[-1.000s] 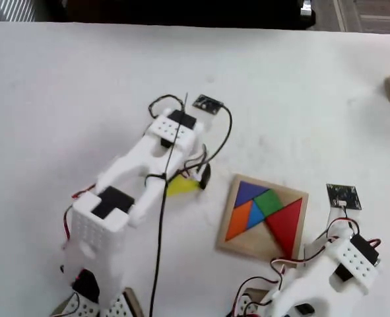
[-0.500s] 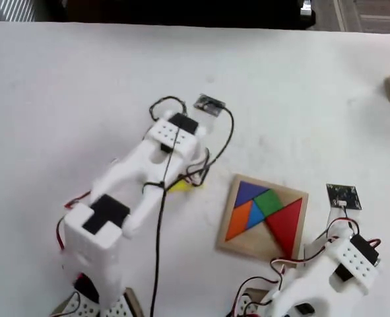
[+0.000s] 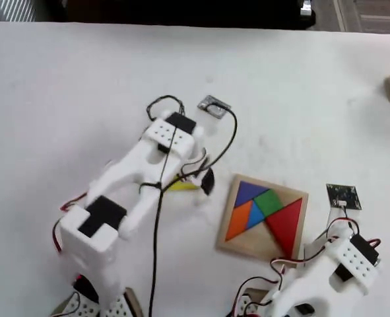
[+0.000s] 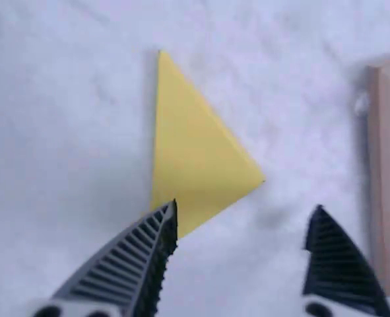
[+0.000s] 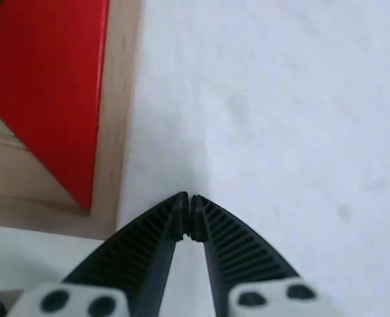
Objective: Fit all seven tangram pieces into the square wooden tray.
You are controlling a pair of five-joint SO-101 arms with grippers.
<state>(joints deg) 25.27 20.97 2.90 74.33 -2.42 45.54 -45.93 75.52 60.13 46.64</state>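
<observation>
The square wooden tray (image 3: pixel 247 247) sits right of centre in the lower half of the high view, turned slightly on the white desk (image 3: pixel 82 79). Five coloured pieces lie inside it. A violet piece (image 3: pixel 249 191) fills the upper left corner and a green piece (image 3: pixel 270 202) lies beside it. Below them are an orange triangle (image 3: pixel 239 222) and a small blue triangle (image 3: pixel 256 216), with a large red triangle (image 3: pixel 286 224) on the right. Bare wood shows along the tray's lower left side.

The yellow triangle (image 3: pixel 180 186) lies flat on the desk just left of the tray, outside it. The left claw (image 3: pixel 197 181) hangs over it with its fingers spread wide and nothing between them. In the left wrist view, one finger of the left claw (image 4: pixel 245 208) has its tip at the edge of the yellow triangle (image 4: pixel 191 165). The other finger is over bare desk between that piece and the tray's rim (image 4: pixel 383 178). Whether either finger touches the piece cannot be told.

The right claw (image 5: pixel 189 198) is closed tight and empty, over the desk just off the tray's corner (image 5: pixel 119 132), near the point of the red triangle (image 5: pixel 49 86).
</observation>
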